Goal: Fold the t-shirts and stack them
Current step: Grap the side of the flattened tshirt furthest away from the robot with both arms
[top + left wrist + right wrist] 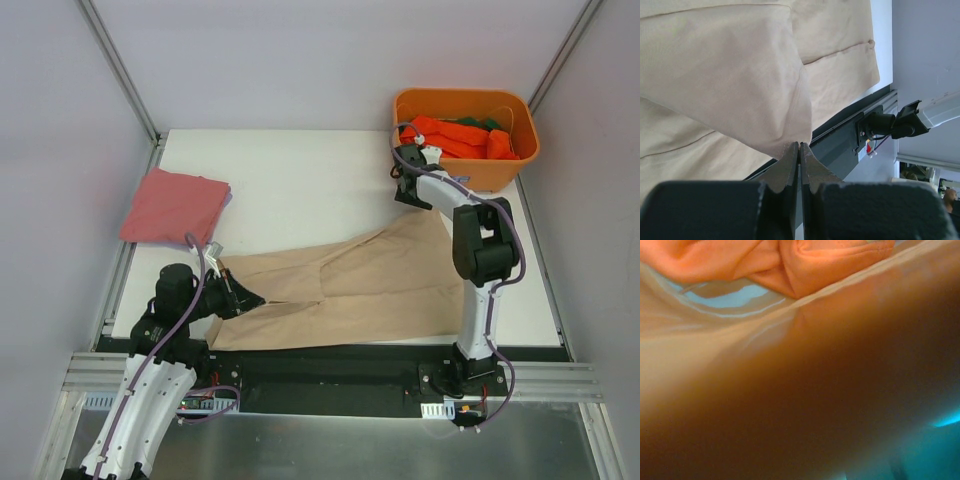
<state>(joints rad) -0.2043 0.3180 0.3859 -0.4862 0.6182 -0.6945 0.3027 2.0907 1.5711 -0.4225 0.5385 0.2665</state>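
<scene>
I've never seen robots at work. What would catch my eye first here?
The big beige garment spread across the near side of the table, one corner pinched in the shut jaws of the left arm. Next, the bright orange bin at the far right corner, holding crumpled orange t-shirts and a green one, with the right arm reaching to its front. A folded pinkish-red t-shirt lies far left.

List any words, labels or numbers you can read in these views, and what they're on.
None can be read.
The beige garment, pinkish-red t-shirt and orange bin show no print.
White tags on the front rail: too small.
Sticker on the black bracket: too small.
</scene>
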